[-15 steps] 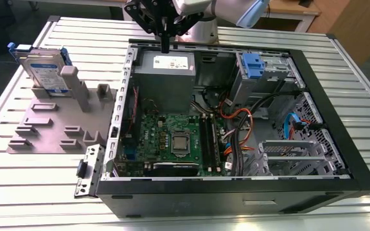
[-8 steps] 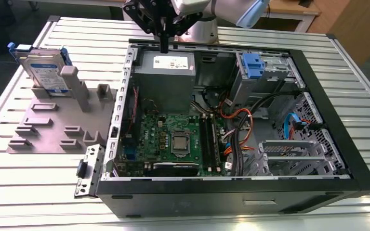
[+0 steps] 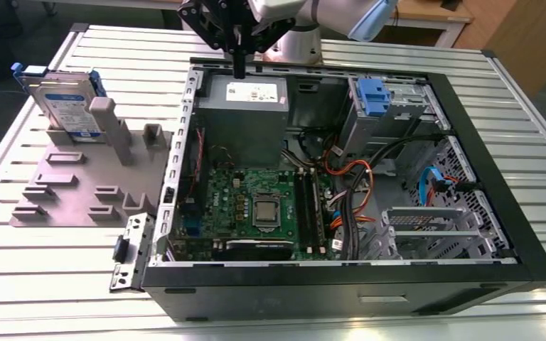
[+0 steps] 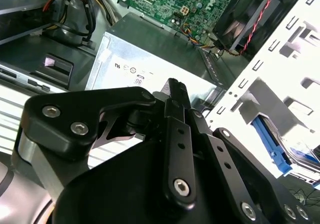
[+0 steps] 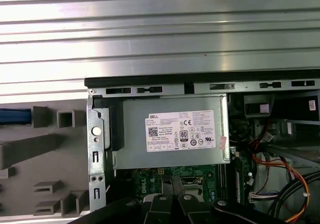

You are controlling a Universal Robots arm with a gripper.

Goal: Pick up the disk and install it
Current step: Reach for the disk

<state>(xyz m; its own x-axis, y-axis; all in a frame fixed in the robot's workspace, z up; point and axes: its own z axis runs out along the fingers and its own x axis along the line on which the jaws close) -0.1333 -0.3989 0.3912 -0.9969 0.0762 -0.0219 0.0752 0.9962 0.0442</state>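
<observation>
The disk, silver with a white-and-blue label and blue rails, stands upright in a grey fixture at the exterior view's left, outside the open computer case. My gripper hangs over the case's back edge, above the grey power supply and well to the right of the disk. Its black fingers are pressed together with nothing between them. The second wrist view shows the gripper shut, with the disk's blue rail beyond it. The first wrist view shows the gripper and the disk's blue edge.
Inside the case lie the green motherboard, orange and black cables, a blue-fronted drive bay and a metal cage. The case and fixture rest on a ribbed metal table. The fixture carries several grey posts.
</observation>
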